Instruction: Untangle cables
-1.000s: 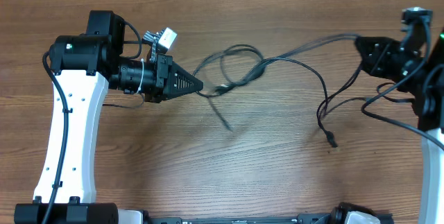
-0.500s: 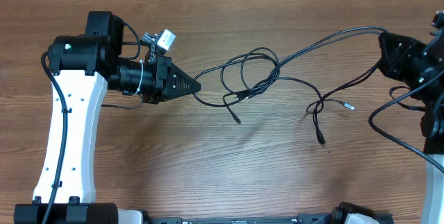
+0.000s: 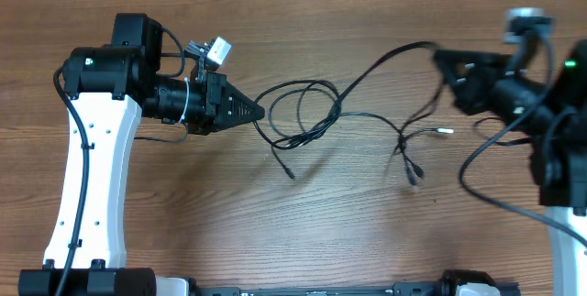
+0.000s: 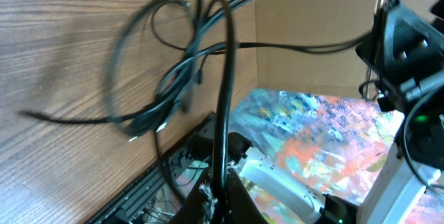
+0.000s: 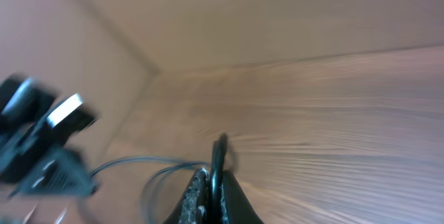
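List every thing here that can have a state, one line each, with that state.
cables, tangled: loops cross in the middle, strung between both pincers
left pincer, shut on the cables
right pincer, shut on the cables
silvery plug end, free, gripped by nothing
black plug end, free, below the loops in the overhead view
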Controlling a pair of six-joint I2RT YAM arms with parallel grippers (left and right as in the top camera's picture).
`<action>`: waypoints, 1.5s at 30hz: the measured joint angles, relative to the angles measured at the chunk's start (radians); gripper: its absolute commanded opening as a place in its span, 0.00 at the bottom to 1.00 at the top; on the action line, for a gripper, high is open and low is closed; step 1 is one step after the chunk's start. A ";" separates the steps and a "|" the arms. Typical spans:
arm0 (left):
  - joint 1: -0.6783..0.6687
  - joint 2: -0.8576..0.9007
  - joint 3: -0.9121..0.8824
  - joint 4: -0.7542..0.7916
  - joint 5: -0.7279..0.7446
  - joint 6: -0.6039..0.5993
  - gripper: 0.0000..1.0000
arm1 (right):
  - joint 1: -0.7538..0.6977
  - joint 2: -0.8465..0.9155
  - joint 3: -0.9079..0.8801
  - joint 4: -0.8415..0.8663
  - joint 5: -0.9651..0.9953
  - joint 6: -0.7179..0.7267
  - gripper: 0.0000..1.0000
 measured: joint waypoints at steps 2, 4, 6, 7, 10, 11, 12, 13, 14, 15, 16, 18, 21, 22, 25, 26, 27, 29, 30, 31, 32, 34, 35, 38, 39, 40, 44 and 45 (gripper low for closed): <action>0.000 0.000 0.000 0.006 0.000 0.000 0.17 | 0.080 0.004 0.000 0.009 -0.003 -0.009 0.04; -0.001 0.000 0.000 0.013 0.000 0.006 0.27 | 0.162 0.011 0.000 0.016 -0.009 -0.021 0.04; -0.001 0.000 0.000 0.015 -0.003 0.006 0.42 | 0.231 0.021 0.000 0.022 -0.016 -0.027 0.04; -0.001 0.000 0.000 0.017 -0.008 0.009 0.51 | 0.250 0.024 0.000 0.025 -0.016 -0.030 0.04; -0.001 0.000 0.000 0.023 -0.031 0.008 0.61 | 0.306 0.037 0.000 0.037 -0.016 -0.035 0.04; -0.001 0.000 0.000 0.024 -0.039 0.007 0.63 | 0.319 0.040 0.000 0.045 -0.016 -0.037 0.04; -0.001 0.000 0.000 0.024 -0.049 0.007 0.63 | 0.325 0.042 0.000 0.051 -0.016 -0.038 0.04; -0.001 0.000 0.000 0.024 -0.056 0.007 0.64 | 0.330 0.043 0.000 0.056 -0.016 -0.040 0.04; -0.001 0.000 0.000 0.025 -0.061 0.007 0.64 | 0.330 0.043 0.000 0.060 -0.016 -0.041 0.04; -0.001 0.000 0.000 0.026 -0.064 0.006 0.64 | 0.330 0.043 0.000 0.061 -0.016 -0.041 0.04; -0.001 0.000 0.000 0.030 -0.068 0.006 0.64 | 0.330 0.043 0.000 0.061 -0.016 -0.041 0.04; -0.001 0.000 0.000 0.036 -0.072 0.007 0.65 | 0.330 0.043 0.000 0.055 -0.020 -0.041 0.04; -0.001 0.000 0.000 0.054 -0.075 0.007 0.72 | 0.330 0.043 0.000 0.036 -0.039 -0.043 0.04; -0.001 0.000 0.000 0.058 -0.076 0.006 0.72 | 0.330 0.043 0.000 0.029 -0.047 -0.045 0.04; -0.001 0.000 0.000 0.061 -0.078 -0.005 0.72 | 0.342 0.043 0.000 0.024 -0.062 -0.061 0.04; -0.001 0.000 0.000 0.062 -0.078 -0.008 0.73 | 0.348 0.043 0.000 0.024 -0.067 -0.069 0.04; -0.003 0.000 0.000 0.062 -0.080 -0.008 0.77 | 0.353 0.043 0.000 0.025 -0.072 -0.076 0.04; -0.010 0.000 0.000 0.064 -0.095 -0.002 0.79 | 0.364 0.043 0.000 0.029 -0.082 -0.091 0.04; -0.016 0.000 0.000 0.074 -0.119 0.006 0.79 | 0.369 0.043 0.000 0.038 -0.092 -0.097 0.04; -0.028 0.000 0.000 0.090 -0.161 0.026 0.80 | 0.374 0.043 0.000 0.051 -0.104 -0.101 0.04; -0.039 0.000 0.000 0.101 -0.204 0.041 0.80 | 0.377 0.043 0.000 0.061 -0.117 -0.104 0.04; -0.070 0.000 0.000 0.116 -0.321 0.067 0.81 | 0.382 0.043 0.000 0.082 -0.150 -0.104 0.04; -0.089 0.000 0.000 0.124 -0.378 0.078 0.82 | 0.384 0.043 0.000 0.094 -0.169 -0.099 0.04; -0.143 0.000 0.000 0.160 -0.504 0.113 0.82 | 0.387 0.043 0.000 0.141 -0.228 -0.067 0.04; -0.166 0.000 0.000 0.182 -0.537 0.130 0.82 | 0.387 0.043 0.000 0.161 -0.249 -0.051 0.04; -0.183 0.000 0.000 0.200 -0.557 0.138 0.82 | 0.387 0.043 0.000 0.185 -0.277 -0.033 0.04; -0.253 0.000 0.000 0.248 -0.608 0.175 0.77 | 0.386 0.043 0.000 0.246 -0.352 0.033 0.04; -0.270 0.000 0.000 0.252 -0.615 0.188 0.74 | 0.387 0.043 0.000 0.248 -0.361 0.042 0.04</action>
